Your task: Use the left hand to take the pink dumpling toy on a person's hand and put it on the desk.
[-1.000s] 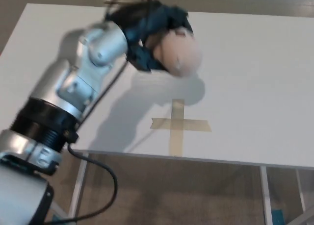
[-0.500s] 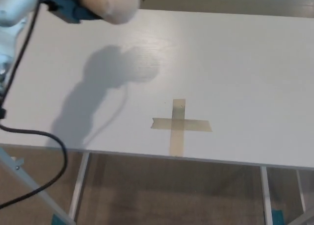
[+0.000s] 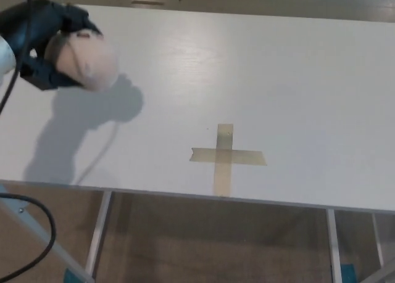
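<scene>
A wide white bench (image 3: pixel 296 79) filled most of the head view, its metal legs (image 3: pixel 99 233) showing below the front edge. At the upper left the robot's left hand (image 3: pixel 43 45) hung over the bench, casting a shadow, its black fingers (image 3: pixel 46 79) clenched around the pink dumpling toy (image 3: pixel 83 61). A tape cross (image 3: pixel 225 156) lay near the front edge, well apart from the toy

desk (image 3: pixel 296 73) top looks like smooth white laminate with a faint sheen. tape cross (image 3: pixel 225 156) is matt, papery, like masking tape. left hand (image 3: pixel 43 45) seems matt black plastic, holding a soft-looking, matt pale pink dumpling toy (image 3: pixel 83 61). cable (image 3: pixel 37 221) is black, rubbery-looking.
</scene>
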{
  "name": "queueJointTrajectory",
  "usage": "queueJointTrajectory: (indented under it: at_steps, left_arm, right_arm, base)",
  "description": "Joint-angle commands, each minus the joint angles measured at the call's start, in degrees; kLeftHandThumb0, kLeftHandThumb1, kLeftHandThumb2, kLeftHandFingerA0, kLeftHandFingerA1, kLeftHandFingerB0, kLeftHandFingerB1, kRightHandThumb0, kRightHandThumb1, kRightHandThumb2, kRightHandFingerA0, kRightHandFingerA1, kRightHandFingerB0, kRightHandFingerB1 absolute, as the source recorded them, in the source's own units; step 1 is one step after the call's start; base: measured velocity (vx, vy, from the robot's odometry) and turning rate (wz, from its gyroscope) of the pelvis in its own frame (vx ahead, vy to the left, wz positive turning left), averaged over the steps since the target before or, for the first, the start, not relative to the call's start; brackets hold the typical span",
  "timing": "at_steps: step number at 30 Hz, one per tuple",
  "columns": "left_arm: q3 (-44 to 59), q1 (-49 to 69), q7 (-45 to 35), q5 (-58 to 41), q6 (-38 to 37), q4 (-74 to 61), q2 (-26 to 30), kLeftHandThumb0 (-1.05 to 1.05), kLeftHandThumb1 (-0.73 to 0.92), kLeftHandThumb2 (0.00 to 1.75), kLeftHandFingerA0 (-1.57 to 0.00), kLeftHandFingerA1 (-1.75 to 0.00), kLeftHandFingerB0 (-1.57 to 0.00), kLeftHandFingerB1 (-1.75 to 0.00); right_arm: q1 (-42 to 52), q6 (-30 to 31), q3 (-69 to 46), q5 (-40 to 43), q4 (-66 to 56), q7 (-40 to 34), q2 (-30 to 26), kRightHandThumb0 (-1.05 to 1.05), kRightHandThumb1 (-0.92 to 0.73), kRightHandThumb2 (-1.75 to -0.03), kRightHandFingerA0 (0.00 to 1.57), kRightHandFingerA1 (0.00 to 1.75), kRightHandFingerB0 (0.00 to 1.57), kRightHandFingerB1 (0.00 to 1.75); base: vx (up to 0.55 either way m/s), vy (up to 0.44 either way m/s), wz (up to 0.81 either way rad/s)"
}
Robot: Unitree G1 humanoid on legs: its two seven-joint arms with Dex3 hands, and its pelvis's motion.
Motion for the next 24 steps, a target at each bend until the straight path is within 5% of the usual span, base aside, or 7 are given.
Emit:
queueJointTrajectory:
  at_steps: [1,9,11,20,21,23,24]
  left_arm:
    - [-4.7,1.2,6.0,5.6,-4.5,3.4,-0.8,-0.25,0.77,0.62,-0.72,-1.3,-0.85,-0.55]
    - [-7.1,6.4,7.2,5.7,-3.1,1.5,-3.3,-0.23,0.77,0.65,-0.7,-1.39,-0.75,-0.49]
    - [-7.5,8.2,6.5,5.2,-2.6,0.9,-4.4,-0.23,0.77,0.62,-0.84,-0.99,-0.59,-0.42]
    - [-9.1,9.2,1.0,4.5,-1.2,1.3,-6.4,-0.26,0.76,0.62,-0.79,-0.65,-0.43,-0.37]
    - [-9.4,8.5,-1.6,4.1,-0.5,2.3,-6.5,-0.47,0.52,0.72,-0.38,-0.48,-0.12,-0.35]
    - [-10.1,7.4,-5.0,4.1,0.9,3.5,-6.6,-0.3,0.42,0.94,-0.01,-0.48,0.0,-0.48]
    - [-10.4,7.1,-6.0,4.2,1.6,3.7,-6.6,-0.3,0.42,0.94,-0.01,-0.48,0.0,-0.48]
  right_arm:
    - [0.4,0.7,0.0,0.2,0.1,-0.1,-0.6,-0.22,-0.69,-0.61,0.62,0.45,0.53,0.42]
    - [0.6,0.5,-0.2,0.4,0.3,-0.6,0.3,-0.22,-0.69,-0.61,0.63,0.45,0.54,0.42]
    - [0.6,0.7,-0.3,0.5,0.4,-0.5,0.5,-0.22,-0.69,-0.61,0.62,0.45,0.53,0.42]
    - [0.5,0.8,-0.3,0.3,0.3,-0.2,0.0,-0.22,-0.69,-0.61,0.61,0.44,0.52,0.42]
    - [0.5,0.8,-0.3,0.3,0.3,-0.2,0.0,-0.22,-0.69,-0.61,0.61,0.44,0.52,0.42]
    - [0.5,0.8,-0.3,0.4,0.4,-0.1,-0.1,-0.22,-0.69,-0.61,0.61,0.44,0.52,0.42]
    - [0.5,0.8,-0.3,0.4,0.4,-0.1,-0.1,-0.22,-0.69,-0.61,0.61,0.44,0.52,0.42]
  base:
    - [0.0,0.0,0.0]
    - [0.0,0.0,0.0]
    - [0.0,0.0,0.0]
    - [0.0,0.0,0.0]
    - [0.0,0.0,0.0]
    - [0.0,0.0,0.0]
    - [0.0,0.0,0.0]
